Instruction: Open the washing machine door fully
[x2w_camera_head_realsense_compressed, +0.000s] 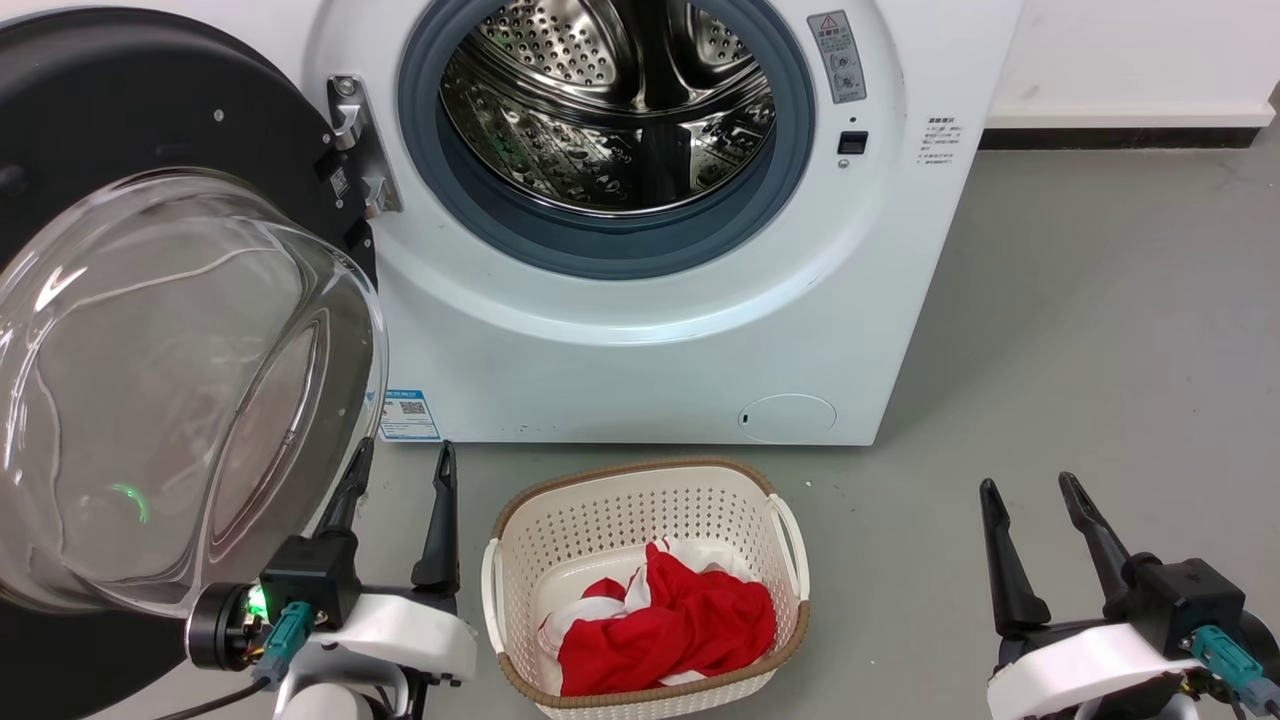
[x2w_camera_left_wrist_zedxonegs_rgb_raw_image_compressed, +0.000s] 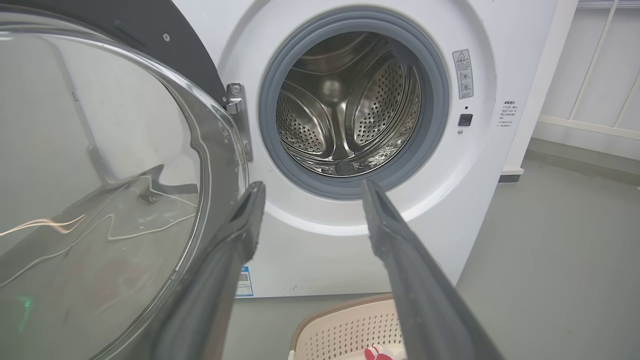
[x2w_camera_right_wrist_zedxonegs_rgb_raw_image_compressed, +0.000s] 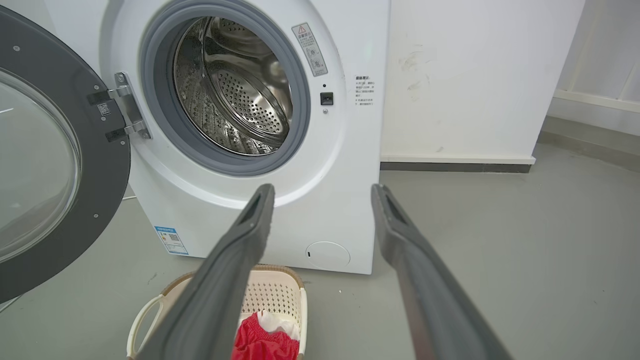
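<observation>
Dark fingers of the left gripper (x2w_camera_head_realsense_compressed: 403, 450) stand spread wide with nothing between them, pointing toward the front of the washing machine (x2w_camera_head_realsense_compressed: 650, 370). The outer finger lies just beside the rim of the clear glass bowl (x2w_camera_head_realsense_compressed: 180, 380); whether it touches cannot be told. That bowl bulges from the inner face of the washing machine door (x2w_camera_head_realsense_compressed: 150, 110), which hangs on the hinge (x2w_camera_head_realsense_compressed: 355, 140) at the left of the opening, swung well out so that the steel drum (x2w_camera_head_realsense_compressed: 610, 100) is bare.

So the door lies directly to the left of the left jaws, its round face roughly upright and turning about an upright hinge line. Any last travel would probably call for a push leftward and back, away from the opening, and the left arm is plainly the nearer.

Over at the lower right the right gripper (x2w_camera_head_realsense_compressed: 1029, 484) is likewise parted and empty, well apart from the door. Between the two sits the laundry basket (x2w_camera_head_realsense_compressed: 640, 475) holding a red garment (x2w_camera_head_realsense_compressed: 680, 620).
</observation>
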